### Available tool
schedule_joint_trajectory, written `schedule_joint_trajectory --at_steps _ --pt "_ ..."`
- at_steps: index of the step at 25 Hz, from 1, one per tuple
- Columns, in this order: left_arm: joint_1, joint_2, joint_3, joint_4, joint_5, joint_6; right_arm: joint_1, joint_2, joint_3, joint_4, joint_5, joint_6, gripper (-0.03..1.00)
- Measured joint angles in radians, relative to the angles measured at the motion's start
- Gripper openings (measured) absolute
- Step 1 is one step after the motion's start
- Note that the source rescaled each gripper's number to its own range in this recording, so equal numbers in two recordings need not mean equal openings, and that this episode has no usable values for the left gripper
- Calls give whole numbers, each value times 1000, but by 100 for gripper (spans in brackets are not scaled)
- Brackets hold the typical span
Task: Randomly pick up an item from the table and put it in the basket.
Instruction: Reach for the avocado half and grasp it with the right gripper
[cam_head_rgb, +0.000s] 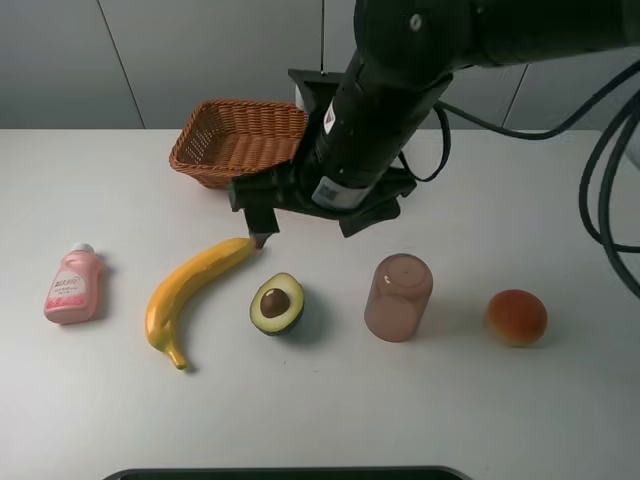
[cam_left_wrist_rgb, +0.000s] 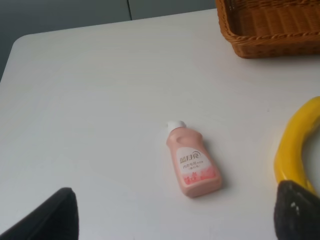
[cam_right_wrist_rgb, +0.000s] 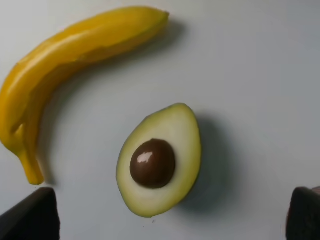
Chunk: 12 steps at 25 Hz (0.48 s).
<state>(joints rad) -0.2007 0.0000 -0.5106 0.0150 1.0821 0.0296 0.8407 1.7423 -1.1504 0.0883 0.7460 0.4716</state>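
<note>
Two tools, both spread wide: left tool (cam_left_wrist_rgb: 172, 215), right tool (cam_right_wrist_rgb: 167, 222) above avocado (cam_right_wrist_rgb: 172, 130); bare table (cam_right_wrist_rgb: 250, 75) around it.

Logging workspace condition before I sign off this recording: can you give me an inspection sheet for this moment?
Surface: white table, no spills seen.
Job's things: halved avocado lies cut side up on the table, not gripped; wicker basket at the back, nothing seen inside.
Clutter: banana, pink bottle lying flat, pink cup, round orange-red fruit.
Grippers: right gripper open, poised over the avocado, not touching it; left gripper open, empty.
Cables: black cables loop at the right edge.
Surroundings: grey wall panels behind the table.
</note>
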Motion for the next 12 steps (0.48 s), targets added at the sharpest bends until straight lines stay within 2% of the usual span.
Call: schedule_joint_trajectory --at_steps 5,12 --pt "0 0 0 0 0 0 51 97 0 0 -27 75 89" --pt "0 0 0 0 0 0 70 192 0 4 -69 89 89"
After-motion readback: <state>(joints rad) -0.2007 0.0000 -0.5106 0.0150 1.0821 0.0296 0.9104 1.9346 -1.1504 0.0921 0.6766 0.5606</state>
